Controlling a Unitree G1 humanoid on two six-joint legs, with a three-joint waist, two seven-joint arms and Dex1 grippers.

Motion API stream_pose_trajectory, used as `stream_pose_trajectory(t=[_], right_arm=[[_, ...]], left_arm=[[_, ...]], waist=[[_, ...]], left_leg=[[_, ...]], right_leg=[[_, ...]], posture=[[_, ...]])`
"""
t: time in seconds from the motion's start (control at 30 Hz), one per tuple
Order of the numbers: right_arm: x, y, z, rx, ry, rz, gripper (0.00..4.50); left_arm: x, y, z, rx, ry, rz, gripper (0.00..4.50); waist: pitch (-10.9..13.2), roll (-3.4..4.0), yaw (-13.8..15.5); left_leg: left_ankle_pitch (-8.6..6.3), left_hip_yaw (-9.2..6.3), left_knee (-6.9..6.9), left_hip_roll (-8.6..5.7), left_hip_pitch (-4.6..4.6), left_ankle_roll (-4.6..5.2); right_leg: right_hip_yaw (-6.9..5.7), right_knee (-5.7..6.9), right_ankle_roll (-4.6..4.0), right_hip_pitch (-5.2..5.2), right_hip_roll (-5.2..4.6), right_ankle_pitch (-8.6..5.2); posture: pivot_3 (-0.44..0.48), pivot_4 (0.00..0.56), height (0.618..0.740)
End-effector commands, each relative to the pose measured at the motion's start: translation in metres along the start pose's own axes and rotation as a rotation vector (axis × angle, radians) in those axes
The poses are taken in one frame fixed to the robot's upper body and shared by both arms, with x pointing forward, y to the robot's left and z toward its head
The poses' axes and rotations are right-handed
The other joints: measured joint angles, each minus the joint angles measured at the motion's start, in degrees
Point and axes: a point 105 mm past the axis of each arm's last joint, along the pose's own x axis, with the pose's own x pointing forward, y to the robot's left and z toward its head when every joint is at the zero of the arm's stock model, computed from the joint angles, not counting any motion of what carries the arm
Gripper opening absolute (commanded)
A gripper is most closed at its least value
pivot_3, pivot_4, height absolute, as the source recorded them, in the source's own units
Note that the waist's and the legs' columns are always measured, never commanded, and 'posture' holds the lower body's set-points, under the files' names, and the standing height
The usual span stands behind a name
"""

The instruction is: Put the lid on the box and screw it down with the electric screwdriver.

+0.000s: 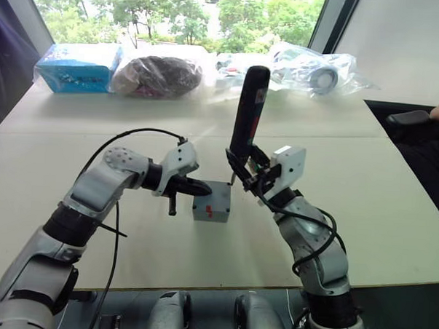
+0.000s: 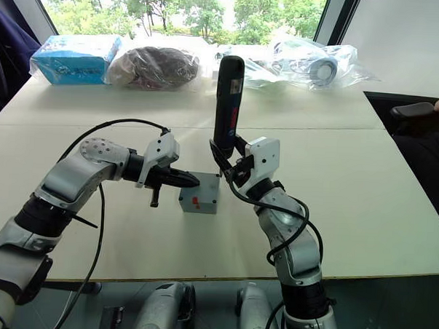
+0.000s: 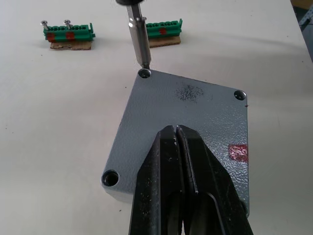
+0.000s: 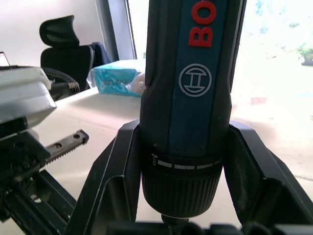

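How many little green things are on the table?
2. One green piece lies off to the side beyond the lid; the other sits just behind the electric screwdriver bit. More may be hidden.

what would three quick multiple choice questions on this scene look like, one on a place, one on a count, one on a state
1. Where is the bit of the electric screwdriver?
A. at a corner hole of the lid
B. on the red mark
C. on the bare table

2. How many green parts lie beyond the lid?
A. one
B. two
C. four

3. How is the left gripper?
A. wide open
B. shut, tips resting on the lid
C. holding a green part

Answers:
1 A, the left wrist view shows the tip at the corner hole.
2 B, two strips lie there.
3 B, the fingers meet with nothing between them.
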Motion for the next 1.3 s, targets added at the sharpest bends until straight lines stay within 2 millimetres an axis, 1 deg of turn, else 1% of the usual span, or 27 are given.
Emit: stream_pose_trajectory(t=[0.03, 0.1, 0.2, 0.3, 0.6, 0.73, 0.87, 1.1, 1.3], right_arm=[[0.002, 0.012, 0.019, -0.003, -0.09, 0.03, 1.82], [0.003, 0.014, 0.022, -0.007, -0.105, 0.03, 1.82], [0.006, 0.011, 0.034, -0.039, -0.144, 0.014, 1.82], [0.007, 0.012, 0.043, -0.033, -0.17, 0.018, 1.82], [0.006, 0.019, 0.047, -0.018, -0.175, 0.048, 1.82], [0.005, 0.02, 0.038, -0.024, -0.146, 0.052, 1.82], [0.004, 0.016, 0.031, -0.035, -0.129, 0.037, 1.82], [0.005, 0.01, 0.027, -0.049, -0.121, 0.012, 1.82], [0.004, 0.01, 0.021, -0.055, -0.104, 0.018, 1.82]], left_arm=[[-0.002, -0.002, 0.003, 0.006, -0.008, 0.006, 0.0], [-0.002, -0.002, 0.003, 0.004, -0.009, 0.007, 0.0], [-0.002, -0.002, 0.002, 0.0, -0.011, 0.008, 0.0], [-0.001, -0.001, 0.002, -0.001, -0.011, 0.007, 0.0], [0.001, -0.001, 0.001, 0.001, -0.014, 0.009, 0.0], [0.002, -0.001, 0.002, 0.002, -0.017, 0.009, 0.0], [0.001, -0.001, 0.002, 0.001, -0.02, 0.011, 0.0], [0.001, -0.001, 0.002, 0.0, -0.021, 0.013, 0.0], [0.001, -0.001, 0.001, 0.001, -0.021, 0.016, 0.0]], waist=[[0.0, 0.0, -0.02], [0.0, 0.0, -0.02], [0.0, 0.0, -0.02], [0.0, 0.0, -0.02], [0.0, 0.0, 0.07], [0.0, 0.0, 0.04], [0.0, -0.01, 0.05], [0.0, -0.01, 0.05], [0.0, -0.01, 0.05]], left_leg=[[0.0, 0.0, 0.0, 0.0, 0.0, 0.0], [0.0, -0.01, 0.0, 0.0, 0.01, 0.0], [0.0, 0.0, 0.0, 0.01, 0.01, 0.0], [0.0, 0.0, 0.0, 0.0, 0.01, -0.01], [0.01, 0.0, 0.01, 0.0, 0.01, -0.02], [0.01, -0.01, 0.01, 0.0, 0.01, -0.02], [0.01, 0.0, 0.01, 0.0, 0.01, -0.02], [0.01, -0.01, 0.01, 0.0, 0.01, -0.02], [0.02, -0.01, 0.01, 0.0, 0.01, -0.02]], right_leg=[[0.0, 0.0, 0.0, 0.0, 0.0, 0.0], [0.0, 0.01, 0.0, 0.0, 0.0, 0.0], [0.0, 0.01, 0.0, 0.0, 0.01, 0.0], [0.0, 0.01, 0.0, 0.0, 0.01, 0.0], [0.0, 0.02, 0.0, 0.01, 0.0, 0.0], [0.0, 0.02, 0.0, 0.01, 0.0, 0.0], [0.0, 0.02, 0.0, 0.01, 0.0, 0.0], [0.0, 0.03, 0.0, 0.02, 0.0, 0.0], [0.0, 0.03, 0.0, 0.01, 0.0, 0.0]], posture=[[0.0, 0.15, 0.74], [0.0, 0.15, 0.74], [0.0, 0.15, 0.74], [0.0, 0.15, 0.74], [0.0, 0.15, 0.74], [0.0, 0.15, 0.74], [0.0, 0.15, 0.74], [0.0, 0.15, 0.74], [0.0, 0.15, 0.74]])
